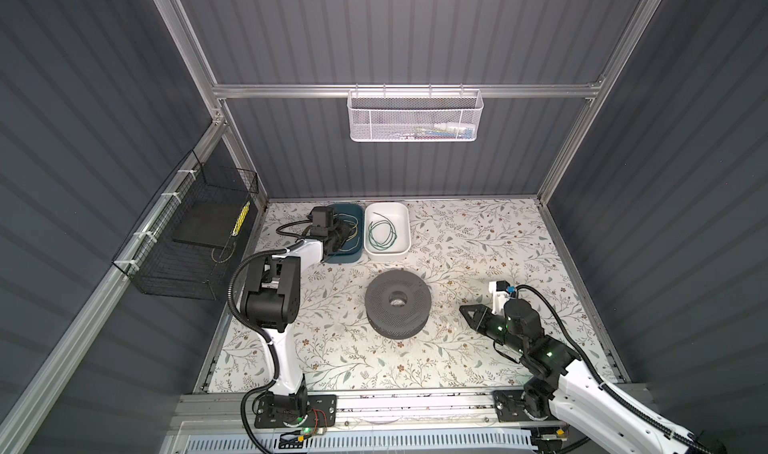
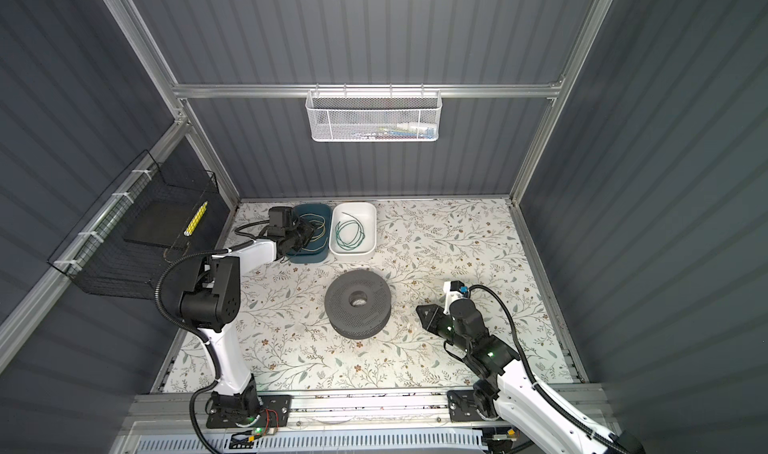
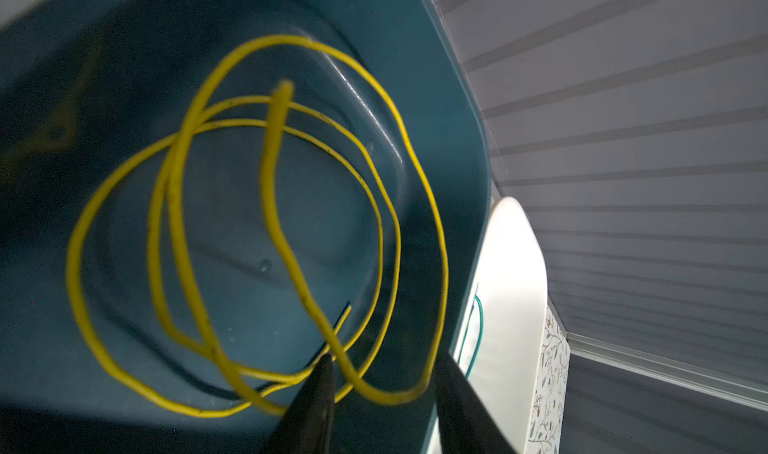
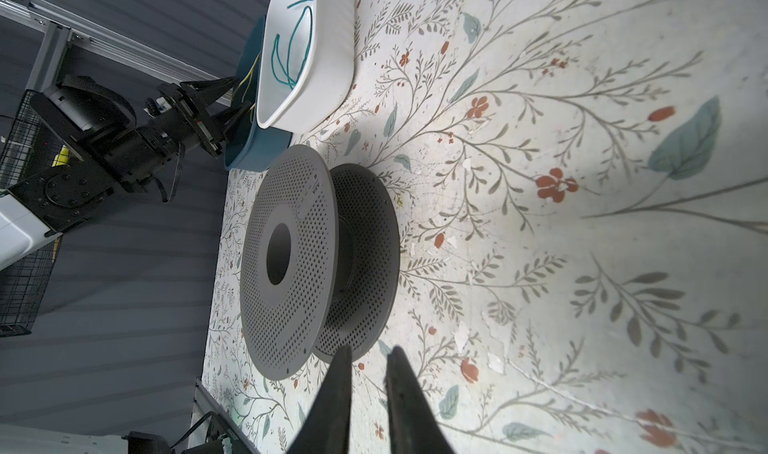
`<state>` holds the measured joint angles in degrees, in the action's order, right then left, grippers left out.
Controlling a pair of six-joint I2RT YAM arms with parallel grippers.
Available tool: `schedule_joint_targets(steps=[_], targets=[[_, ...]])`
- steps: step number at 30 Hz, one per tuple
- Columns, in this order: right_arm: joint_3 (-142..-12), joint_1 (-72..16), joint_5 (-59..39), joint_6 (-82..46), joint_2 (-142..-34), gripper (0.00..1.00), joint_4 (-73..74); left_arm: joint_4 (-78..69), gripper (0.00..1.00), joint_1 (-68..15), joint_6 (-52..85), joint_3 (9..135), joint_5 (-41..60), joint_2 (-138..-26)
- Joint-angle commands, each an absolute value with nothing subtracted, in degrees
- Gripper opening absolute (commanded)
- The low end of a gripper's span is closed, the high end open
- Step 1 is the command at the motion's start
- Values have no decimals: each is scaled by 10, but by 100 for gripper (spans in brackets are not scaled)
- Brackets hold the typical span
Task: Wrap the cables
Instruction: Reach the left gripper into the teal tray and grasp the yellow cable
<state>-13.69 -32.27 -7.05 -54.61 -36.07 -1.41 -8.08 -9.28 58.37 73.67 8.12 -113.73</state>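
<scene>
A bright yellow cable (image 3: 268,173) lies coiled in a dark blue bin (image 3: 457,98) at the back of the table. My left gripper (image 3: 383,354) reaches down into that bin (image 1: 345,258). Its jaws stand apart, with a low loop of the yellow cable lying between the fingers. The dark green cable (image 1: 369,233) is coiled in the white bin (image 1: 386,254) beside it, untouched. My right gripper (image 4: 370,350) hovers low over the table, right of a grey perforated spool (image 1: 382,306). Only a narrow gap separates its fingers, and nothing is in it.
The spool (image 4: 291,306) lies flat mid-table, its two flanges around a bare hub. A black wire basket (image 1: 187,256) hangs on the left wall. A white mesh basket (image 1: 415,115) hangs from the back rail. Floral table surface stretches right of the white bin (image 4: 328,56).
</scene>
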Motion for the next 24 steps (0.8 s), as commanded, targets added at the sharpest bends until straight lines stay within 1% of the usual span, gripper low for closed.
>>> schedule_joint_targets(steps=[1, 7, 9, 12, 14, 16, 21, 22, 24], targets=[[-128, -320, -66, -544, -355, 20, -23, -121, 41, -90, 601, 761, 74, -1146], [-121, -320, -68, -551, -355, 19, -16, -132, 38, -90, 605, 780, 74, -1158], [-120, -320, -72, -552, -359, 19, -12, -137, 35, -89, 606, 786, 76, -1162], [-120, -319, -73, -553, -362, 18, -9, -134, 24, -88, 605, 801, 84, -1173], [-120, -320, -73, -552, -361, 18, -9, -133, 22, -87, 606, 805, 92, -1182], [-121, -320, -70, -552, -360, 18, -10, -132, 15, -84, 604, 805, 97, -1187], [-124, -320, -70, -551, -358, 18, -13, -140, 7, -78, 605, 801, 104, -1187], [-124, -319, -70, -550, -358, 18, -13, -142, 2, -77, 605, 799, 106, -1185], [-125, -319, -68, -550, -359, 18, -14, -144, 0, -76, 603, 799, 110, -1179]])
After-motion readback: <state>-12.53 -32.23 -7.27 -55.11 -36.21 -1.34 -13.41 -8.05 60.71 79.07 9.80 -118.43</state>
